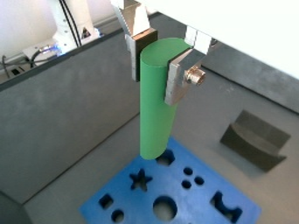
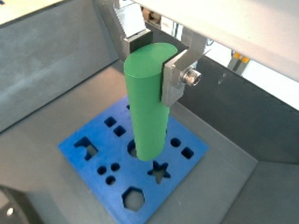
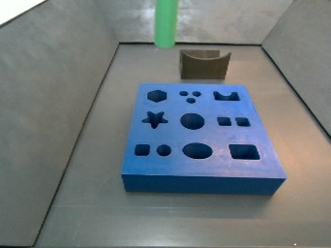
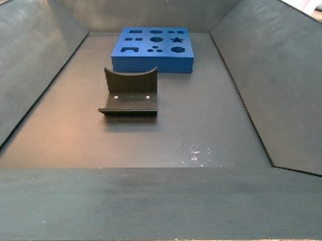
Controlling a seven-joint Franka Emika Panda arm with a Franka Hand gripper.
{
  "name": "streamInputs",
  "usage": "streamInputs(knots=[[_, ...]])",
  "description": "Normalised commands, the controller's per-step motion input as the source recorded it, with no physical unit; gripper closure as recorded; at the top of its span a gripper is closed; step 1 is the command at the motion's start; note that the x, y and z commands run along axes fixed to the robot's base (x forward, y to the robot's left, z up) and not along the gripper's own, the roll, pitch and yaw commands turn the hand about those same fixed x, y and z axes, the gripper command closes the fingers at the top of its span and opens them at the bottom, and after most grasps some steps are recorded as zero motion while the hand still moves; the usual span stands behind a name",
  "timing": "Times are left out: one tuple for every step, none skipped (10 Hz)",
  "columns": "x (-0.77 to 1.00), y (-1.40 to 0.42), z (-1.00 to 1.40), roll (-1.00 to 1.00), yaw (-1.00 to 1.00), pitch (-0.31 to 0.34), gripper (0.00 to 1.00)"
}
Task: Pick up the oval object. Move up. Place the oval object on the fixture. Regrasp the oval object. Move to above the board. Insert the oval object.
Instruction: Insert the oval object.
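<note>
My gripper (image 1: pixel 156 70) is shut on the top end of the oval object (image 1: pixel 152 105), a smooth green peg that hangs upright from the silver fingers (image 1: pixel 177 80). Both wrist views show this grip, and the gripper (image 2: pixel 152 66) holds the peg (image 2: pixel 146 105) well above the blue board (image 2: pixel 105 153). In a side view only the peg's lower part (image 3: pixel 165 24) enters from above, high over the floor behind the board (image 3: pixel 200 136); the gripper is out of that frame. The fixture (image 3: pixel 203 64) stands bare beyond the board. The fixture (image 4: pixel 128 92) and the board (image 4: pixel 157 49) also show without the peg.
Grey walls enclose the work floor on all sides. The board (image 1: pixel 176 192) has many dark cut-outs, among them a star, a hexagon, circles and squares. The fixture (image 1: pixel 257 138) sits a short way from the board's edge.
</note>
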Motion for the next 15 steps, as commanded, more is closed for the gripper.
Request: streamInputs(knots=[[0.35,-0.64,-0.25,0.11,0.00,-0.019,1.00],[0.50,-0.65,-0.29,0.13,0.00,0.000,1.00],[0.61,-0.63,-0.25,0.13,0.00,0.000,1.00],[0.67,-0.64,-0.21,0.13,0.00,0.000,1.00],[0.67,-0.64,-0.20,0.14,-0.05,0.000,1.00],[0.49,-0.58,-0.22,0.09,-0.31,-0.007,1.00],[0.27,-0.49,-0.21,0.05,-0.57,-0.026,1.00],[0.05,-0.43,-0.14,0.01,-0.76,-0.026,1.00],[0.05,-0.39,-0.13,0.00,-0.80,-0.013,1.00],[0.06,-0.32,-0.11,0.00,-0.82,-0.060,1.00],[0.05,-0.27,-0.10,0.00,-0.87,-0.047,1.00],[0.01,-0.19,-0.11,0.00,-0.93,-0.027,1.00],[0.00,-0.12,-0.11,0.00,-0.98,-0.017,1.00],[0.00,-0.09,-0.13,0.00,-1.00,-0.021,1.00],[0.00,-0.08,-0.13,0.00,-1.00,-0.020,1.00]])
